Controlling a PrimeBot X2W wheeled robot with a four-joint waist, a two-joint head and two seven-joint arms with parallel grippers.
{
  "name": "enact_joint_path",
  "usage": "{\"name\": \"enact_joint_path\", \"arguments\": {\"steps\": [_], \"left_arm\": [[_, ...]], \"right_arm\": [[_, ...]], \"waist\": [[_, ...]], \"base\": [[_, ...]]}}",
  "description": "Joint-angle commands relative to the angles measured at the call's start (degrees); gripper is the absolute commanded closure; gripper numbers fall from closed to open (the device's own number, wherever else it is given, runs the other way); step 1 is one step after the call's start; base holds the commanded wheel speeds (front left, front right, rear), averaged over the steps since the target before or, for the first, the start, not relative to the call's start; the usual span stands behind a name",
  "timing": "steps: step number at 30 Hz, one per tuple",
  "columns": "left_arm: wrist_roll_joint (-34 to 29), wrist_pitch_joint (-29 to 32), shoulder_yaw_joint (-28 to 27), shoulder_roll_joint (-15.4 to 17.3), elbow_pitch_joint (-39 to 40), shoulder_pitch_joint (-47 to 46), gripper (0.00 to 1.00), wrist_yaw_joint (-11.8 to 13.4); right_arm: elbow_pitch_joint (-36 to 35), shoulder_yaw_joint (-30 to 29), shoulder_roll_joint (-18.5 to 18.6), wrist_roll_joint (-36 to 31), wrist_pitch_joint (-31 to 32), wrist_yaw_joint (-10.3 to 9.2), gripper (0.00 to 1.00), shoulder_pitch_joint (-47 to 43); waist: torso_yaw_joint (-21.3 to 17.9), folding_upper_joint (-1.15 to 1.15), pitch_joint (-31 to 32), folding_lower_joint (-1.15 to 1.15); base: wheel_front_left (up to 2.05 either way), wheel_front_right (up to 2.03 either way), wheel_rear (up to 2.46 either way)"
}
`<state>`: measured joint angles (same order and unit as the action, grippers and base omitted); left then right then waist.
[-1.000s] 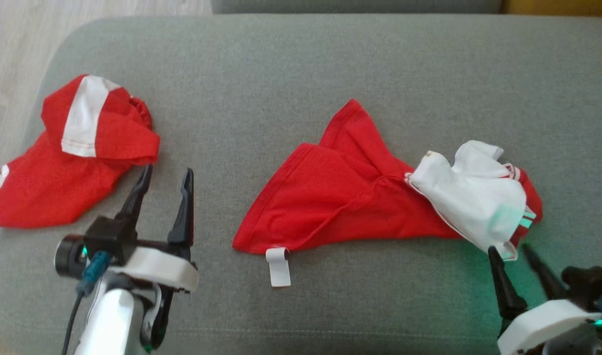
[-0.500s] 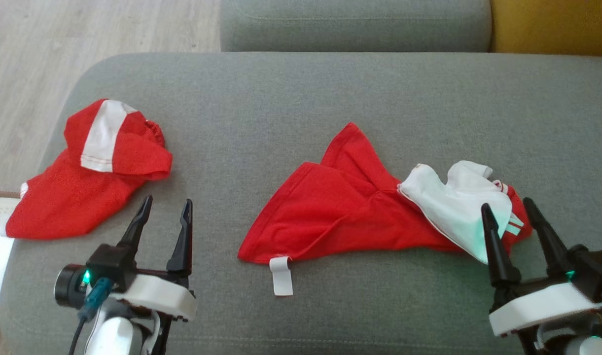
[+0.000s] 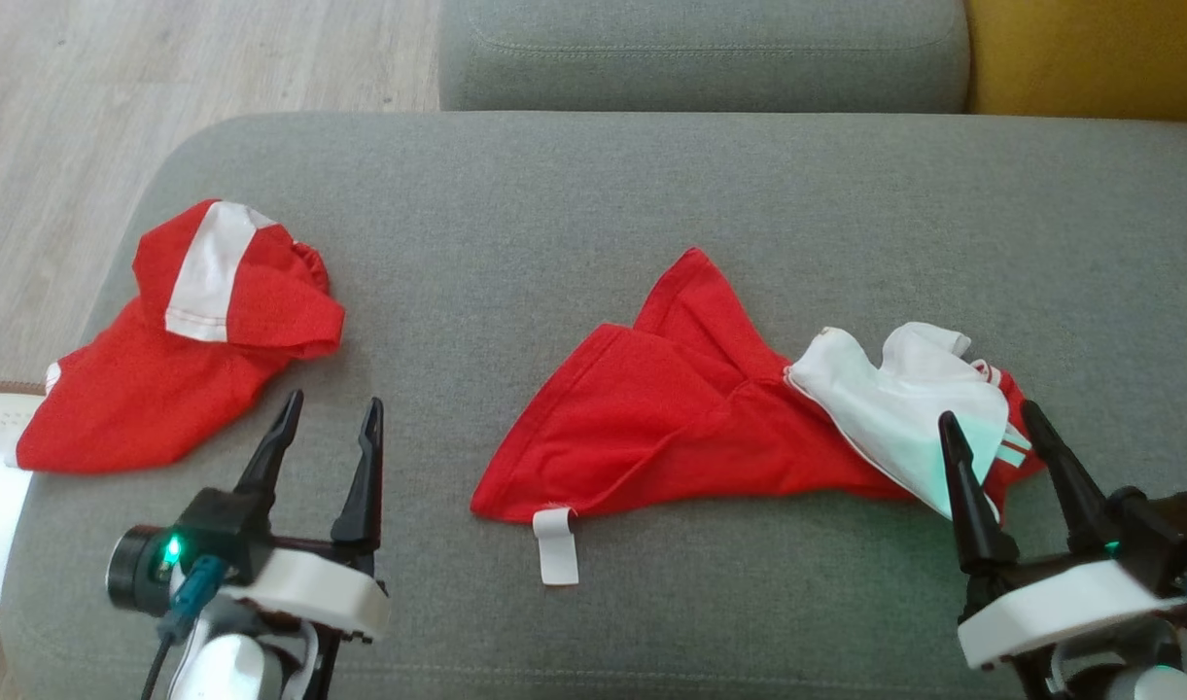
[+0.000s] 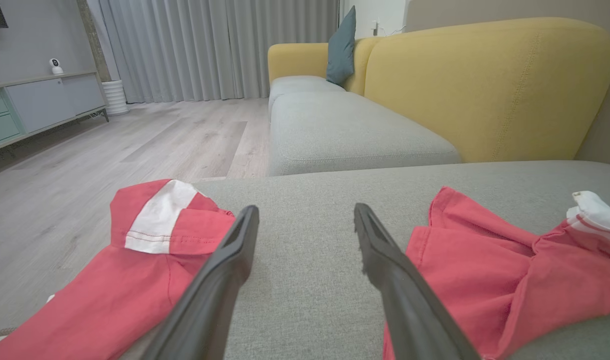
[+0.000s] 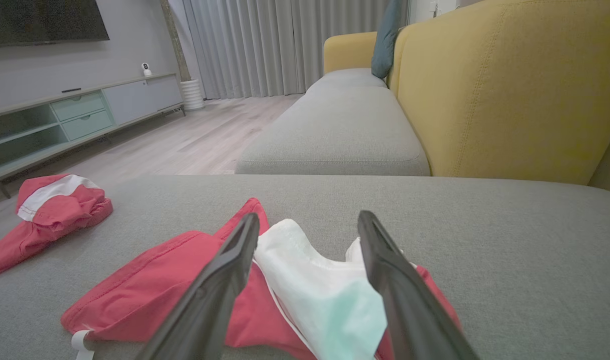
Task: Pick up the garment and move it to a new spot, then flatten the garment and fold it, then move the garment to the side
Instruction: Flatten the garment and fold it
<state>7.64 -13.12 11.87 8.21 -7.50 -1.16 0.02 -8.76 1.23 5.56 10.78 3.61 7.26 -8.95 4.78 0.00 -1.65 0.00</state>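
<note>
Nearest, the left gripper [image 3: 332,401] hangs over the grey fabric seat cushion [image 3: 554,214], its two dark fingers spread and empty. The right gripper [image 3: 985,413] is likewise wide open and holds nothing, its fingertips at the white end of the crumpled red-and-white cloth garment [image 3: 671,418]. This lies right of the cushion's centre, with a white tag [image 3: 557,544] at its near hem. A second red garment with a white stripe [image 3: 165,389] lies at the cushion's left edge. Beyond are a pale wooden floor [image 3: 165,58] and a yellow upholstered sofa back [image 3: 1089,49].

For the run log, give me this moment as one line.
left gripper: open, empty | right gripper: open, by white end of garment | garment: crumpled, unfolded | second garment: left end of cushion
</note>
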Motion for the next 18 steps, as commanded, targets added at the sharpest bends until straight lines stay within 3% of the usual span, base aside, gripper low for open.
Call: {"name": "enact_joint_path", "arguments": {"steps": [1, 12, 18], "left_arm": [[-0.04, 0.08, -1.98, 0.94, 2.1, -1.79, 0.0, 0.31], [0.24, -0.08, -1.5, 1.29, 2.29, -2.19, 0.0, 0.66], [0.4, -0.17, -1.13, 1.27, 2.65, -3.4, 0.0, 0.74]], "right_arm": [[-1.82, 1.04, 0.48, 0.42, 0.27, 0.23, 0.0, 1.3], [-0.51, 0.62, 0.36, 1.0, 1.5, 0.23, 0.0, 1.65], [3.74, 3.78, 3.41, 0.55, 4.8, 0.23, 0.0, 5.72]], "waist": [[0.01, 0.0, -0.04, 0.0], [0.03, 0.0, -0.67, 0.0], [0.07, 0.0, -2.68, 0.0]], "base": [[0.0, 0.0, 0.0], [0.0, 0.0, 0.0], [0.0, 0.0, 0.0]]}}
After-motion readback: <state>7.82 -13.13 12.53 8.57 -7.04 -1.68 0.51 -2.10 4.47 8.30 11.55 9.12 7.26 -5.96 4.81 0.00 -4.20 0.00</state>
